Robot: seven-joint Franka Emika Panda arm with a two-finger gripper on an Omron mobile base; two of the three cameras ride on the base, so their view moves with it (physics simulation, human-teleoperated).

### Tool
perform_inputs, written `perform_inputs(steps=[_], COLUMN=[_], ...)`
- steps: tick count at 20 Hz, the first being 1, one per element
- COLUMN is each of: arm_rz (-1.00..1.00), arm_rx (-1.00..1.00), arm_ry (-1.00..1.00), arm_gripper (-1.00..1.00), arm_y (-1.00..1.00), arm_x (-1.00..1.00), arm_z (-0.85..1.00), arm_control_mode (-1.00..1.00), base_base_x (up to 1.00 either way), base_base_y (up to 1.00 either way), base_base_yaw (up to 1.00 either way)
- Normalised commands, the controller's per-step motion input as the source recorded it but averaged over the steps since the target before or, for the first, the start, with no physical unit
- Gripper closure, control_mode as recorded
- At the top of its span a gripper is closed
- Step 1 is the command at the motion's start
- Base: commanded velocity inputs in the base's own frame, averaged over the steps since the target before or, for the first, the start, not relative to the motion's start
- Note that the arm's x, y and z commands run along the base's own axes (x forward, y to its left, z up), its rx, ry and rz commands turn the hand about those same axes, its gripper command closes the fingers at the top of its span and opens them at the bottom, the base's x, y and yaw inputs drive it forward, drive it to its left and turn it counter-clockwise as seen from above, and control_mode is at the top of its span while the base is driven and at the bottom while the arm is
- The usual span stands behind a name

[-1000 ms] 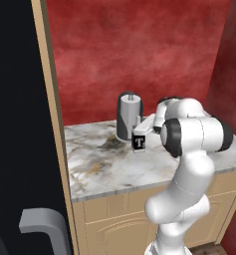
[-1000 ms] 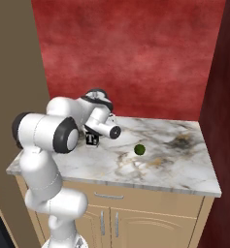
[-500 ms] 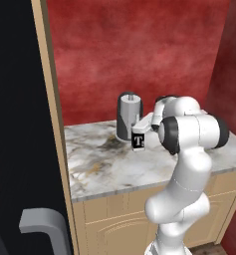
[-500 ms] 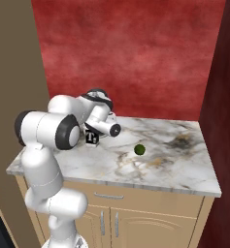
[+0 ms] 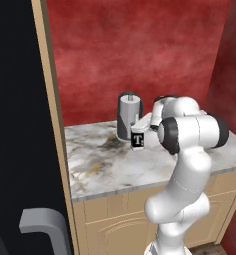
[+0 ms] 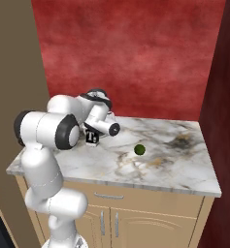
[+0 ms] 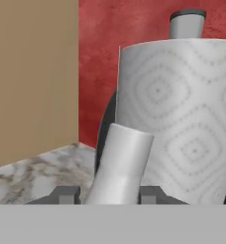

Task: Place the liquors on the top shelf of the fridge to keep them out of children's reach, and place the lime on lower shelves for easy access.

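Note:
One of the liquors, a clear square bottle with a black "T" label [image 5: 138, 140] [image 6: 91, 137], stands on the marble counter [image 5: 104, 167] in front of the paper-towel roll. My gripper [image 5: 141, 130] [image 6: 93, 131] [image 7: 109, 193] reaches it from above and the side. In the hand view the bottle's pale neck [image 7: 121, 162] sits between the two fingertips, which press against it. The lime [image 6: 139, 149], a small dark green ball, lies on the counter to the right of the bottle. The fridge [image 5: 15, 124] shows its dark door at the left; the top shelf and lower shelves are out of view.
The grey paper-towel roll on its holder [image 5: 129, 115] [image 7: 181, 119] stands right behind the bottle. A tan wooden panel [image 5: 50, 99] [image 7: 33, 76] borders the counter's left end. The fridge's grey bar handle [image 5: 42, 221] is low on the left. Red walls close the back and right.
The fingers have closed in on the bottle. The arm has shifted only slightly, and the bottle with it; the lime stays where it was.

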Motion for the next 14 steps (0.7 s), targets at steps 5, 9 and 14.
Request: perform_inputs(steps=[5,9,14], arm_rz=[0.03,0.00,0.00], arm_rx=[0.00,-0.02,-0.07], arm_ry=[0.00,0.00,0.00], arm_gripper=[1.00,1.00,1.00], arm_y=[0.00,0.00,0.00], arm_x=[-0.59,-0.53,-0.34], arm_z=[0.14,0.69,0.99], arm_control_mode=[-1.00,-1.00,-1.00], base_base_x=[0.00,0.00,0.00], base_base_y=[0.00,0.00,0.00], base_base_yaw=[0.00,0.00,0.00])
